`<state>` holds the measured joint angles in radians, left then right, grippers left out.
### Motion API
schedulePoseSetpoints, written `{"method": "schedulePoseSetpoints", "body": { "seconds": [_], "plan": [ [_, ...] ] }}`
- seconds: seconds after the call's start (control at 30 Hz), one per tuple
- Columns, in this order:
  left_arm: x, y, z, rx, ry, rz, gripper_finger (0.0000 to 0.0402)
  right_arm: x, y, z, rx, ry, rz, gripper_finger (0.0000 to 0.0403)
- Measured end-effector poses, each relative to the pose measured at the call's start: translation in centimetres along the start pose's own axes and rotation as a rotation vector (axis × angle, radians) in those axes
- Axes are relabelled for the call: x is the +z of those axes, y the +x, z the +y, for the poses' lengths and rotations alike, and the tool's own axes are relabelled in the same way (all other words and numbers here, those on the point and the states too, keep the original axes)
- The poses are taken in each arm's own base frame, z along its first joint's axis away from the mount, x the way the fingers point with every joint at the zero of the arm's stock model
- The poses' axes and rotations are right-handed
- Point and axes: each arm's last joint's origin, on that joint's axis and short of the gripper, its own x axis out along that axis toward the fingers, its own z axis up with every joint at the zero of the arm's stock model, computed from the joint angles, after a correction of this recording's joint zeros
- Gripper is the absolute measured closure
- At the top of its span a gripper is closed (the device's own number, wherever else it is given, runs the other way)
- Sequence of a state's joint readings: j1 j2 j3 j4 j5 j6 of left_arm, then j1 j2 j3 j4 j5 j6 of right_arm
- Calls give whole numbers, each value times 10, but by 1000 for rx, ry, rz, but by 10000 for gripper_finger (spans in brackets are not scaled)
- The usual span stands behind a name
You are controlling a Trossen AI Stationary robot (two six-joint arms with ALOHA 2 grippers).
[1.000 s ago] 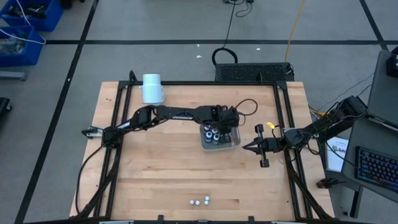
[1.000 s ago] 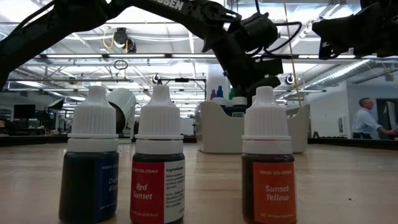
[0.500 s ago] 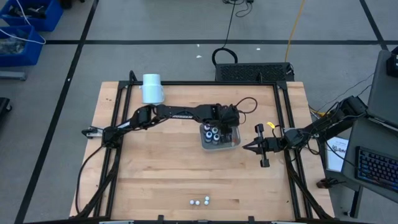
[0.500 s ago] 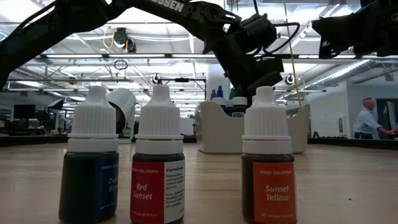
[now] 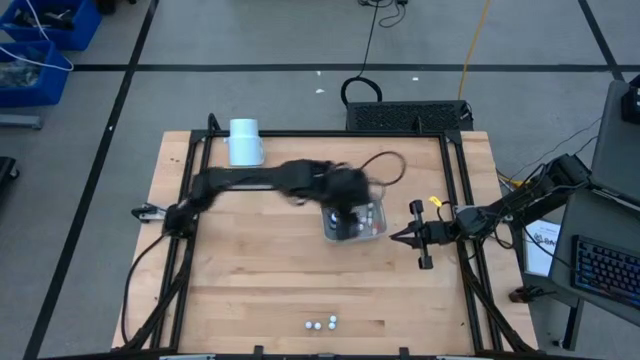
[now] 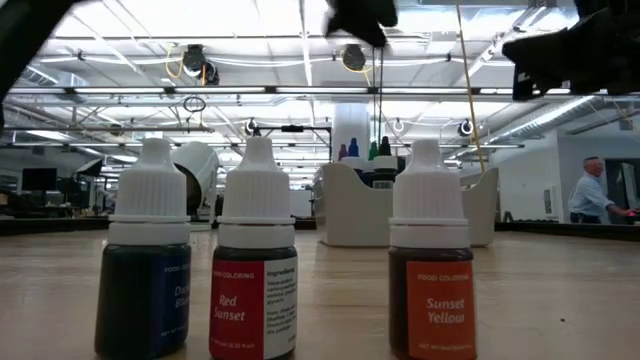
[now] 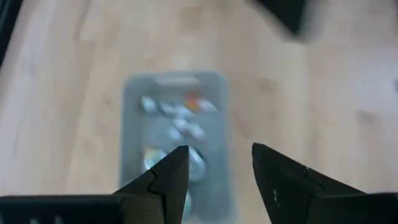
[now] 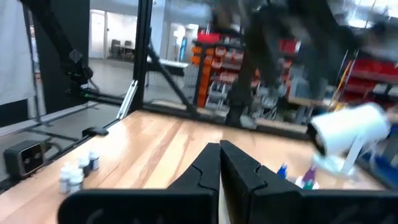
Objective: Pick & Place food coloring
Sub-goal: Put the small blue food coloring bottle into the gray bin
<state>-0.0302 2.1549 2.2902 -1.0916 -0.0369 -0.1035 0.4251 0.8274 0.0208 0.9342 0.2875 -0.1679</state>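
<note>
Grey floor (image 5: 280, 40) all round the wooden surface (image 5: 260, 280), dark lines crossing it. Blue bins (image 5: 40, 40) sit far left, a keyboard (image 5: 605, 275) right. Behind, ceiling strip lights (image 6: 250, 90) glow, and a person (image 6: 590, 195) stands far right.

My left gripper (image 7: 214, 171) hangs above a translucent grey-blue rectangular tray (image 7: 214, 99) on the pale wooden table (image 7: 81, 93), my two dark fingers (image 7: 168, 177) parted and empty. Small, blurred food coloring bottles (image 7: 180, 118) lie inside the tray.
</note>
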Motion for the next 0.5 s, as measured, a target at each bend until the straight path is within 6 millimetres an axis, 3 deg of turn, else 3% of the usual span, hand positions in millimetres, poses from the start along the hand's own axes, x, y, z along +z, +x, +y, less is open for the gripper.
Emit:
{"method": "schedulePoseSetpoints", "body": {
  "seconds": [0.13, 0.23, 0.37, 0.5],
  "plan": [
    [-30, -67, -64, 24, -33, 31, 247, -8, 0, 1, 12, 57, 85, 402],
    [-61, -91, -121, 52, -48, 15, 294, -10, 0, 2, 13, 64, 98, 402],
    [-113, -91, -197, 51, -12, -1, 382, -10, 0, 2, 14, 86, 97, 402],
    [-167, -66, -248, -20, 27, -22, 386, -8, 0, 1, 13, 51, 82, 403]
  ]
}}
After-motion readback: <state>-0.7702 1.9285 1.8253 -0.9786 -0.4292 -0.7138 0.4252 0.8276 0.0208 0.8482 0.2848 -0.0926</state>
